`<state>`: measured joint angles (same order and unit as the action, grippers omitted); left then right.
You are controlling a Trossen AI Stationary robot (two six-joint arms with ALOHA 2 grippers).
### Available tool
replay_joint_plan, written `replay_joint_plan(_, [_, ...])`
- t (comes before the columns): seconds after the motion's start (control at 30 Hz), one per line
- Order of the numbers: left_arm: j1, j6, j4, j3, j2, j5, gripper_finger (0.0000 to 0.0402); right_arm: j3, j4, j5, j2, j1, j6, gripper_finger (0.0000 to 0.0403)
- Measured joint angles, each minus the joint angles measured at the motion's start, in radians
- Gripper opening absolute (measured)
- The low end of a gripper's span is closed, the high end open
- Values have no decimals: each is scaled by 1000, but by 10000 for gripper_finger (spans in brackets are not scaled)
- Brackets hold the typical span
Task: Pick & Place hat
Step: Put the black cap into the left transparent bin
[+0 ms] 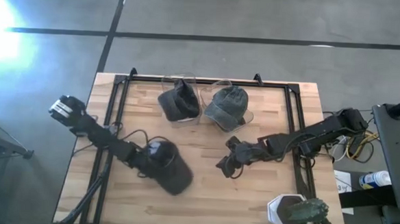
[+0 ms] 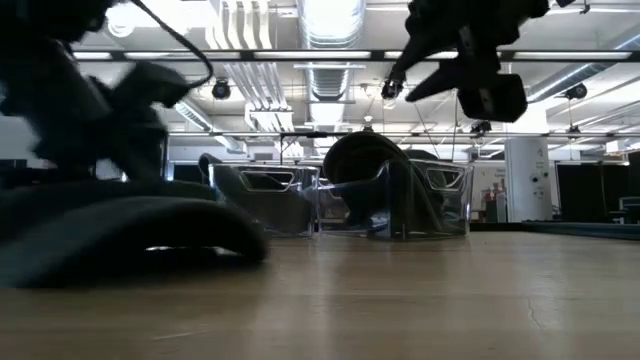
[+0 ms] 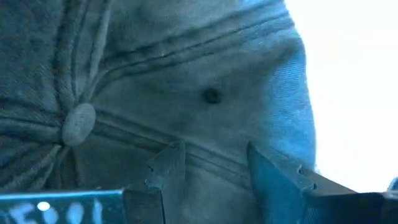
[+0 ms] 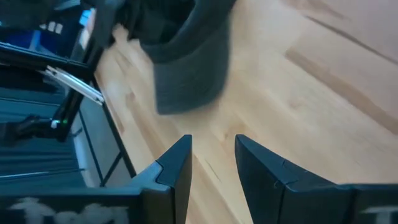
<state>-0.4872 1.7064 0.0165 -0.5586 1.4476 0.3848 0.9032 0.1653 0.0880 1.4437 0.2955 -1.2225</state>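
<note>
A dark cap (image 1: 173,171) is crown-up over the wooden table near its left-middle; in the low view it is the low dark mound (image 2: 120,235). My left gripper (image 1: 155,153) is over its crown, fingers open, one on each side of a seam (image 3: 208,152), with the top button (image 3: 78,124) off to one side. My right gripper (image 1: 226,165) hangs open above bare wood to the cap's right (image 4: 211,146), raised clear of the table (image 2: 470,75). The cap's brim (image 4: 186,74) faces it. My left gripper comes at the cap's crown (image 3: 211,96) from above, slanting from the table's left, with its fingertips (image 3: 168,165) close against the cloth. I cannot tell whether they touch it.
Two clear bins stand at the far edge, one with a dark hat (image 1: 178,100), one with a grey-green cap (image 1: 226,106). A black rail frame (image 1: 118,94) borders the table. A white holder with a green thing (image 1: 297,212) sits at the near right corner.
</note>
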Motion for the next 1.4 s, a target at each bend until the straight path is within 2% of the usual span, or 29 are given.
replay_joint_plan(0.07, [37, -7, -131, 1, 39, 61, 168, -15, 2, -3, 0, 7, -10, 118])
replay_joint_plan(0.13, [67, -69, -294, 1, 64, 71, 168, -28, 2, -11, 0, 11, -23, 118])
replay_joint_plan(0.2, [73, -200, -466, 0, 72, 53, 168, -39, -1, -14, 0, 15, -32, 118])
replay_joint_plan(0.27, [72, -326, -529, -17, 59, 1, 168, -51, 3, -14, 0, 17, -35, 118])
replay_joint_plan(0.33, [62, -383, -463, -49, 35, -70, 168, -60, 2, -18, 0, 17, -35, 118])
replay_joint_plan(0.47, [25, -373, -87, -144, -7, -171, 168, -73, 0, -18, 0, 17, -18, 118])
replay_joint_plan(0.57, [-13, -329, 188, -219, -11, -190, 168, -79, 0, -18, 0, 16, -11, 118])
replay_joint_plan(0.67, [-44, -290, 343, -256, -8, -181, 168, -79, -20, -17, 0, 16, 10, 118])
replay_joint_plan(0.8, [-39, -264, 354, -228, 3, -89, 168, -79, -30, 13, 34, 15, 36, 118])
replay_joint_plan(0.9, [-12, -260, 352, -200, 13, -39, 168, -78, -56, 17, 106, 14, 50, 118])
replay_joint_plan(1.03, [21, -258, 347, -170, 11, -41, 168, -54, -83, 34, 205, 14, 56, 118])
replay_joint_plan(1.3, [26, -252, 350, -164, 8, -79, 168, 47, -90, 155, 306, 12, 145, 118])
replay_joint_plan(1.4, [26, -246, 349, -163, 8, -77, 168, 94, -92, 147, 356, 9, 184, 118])
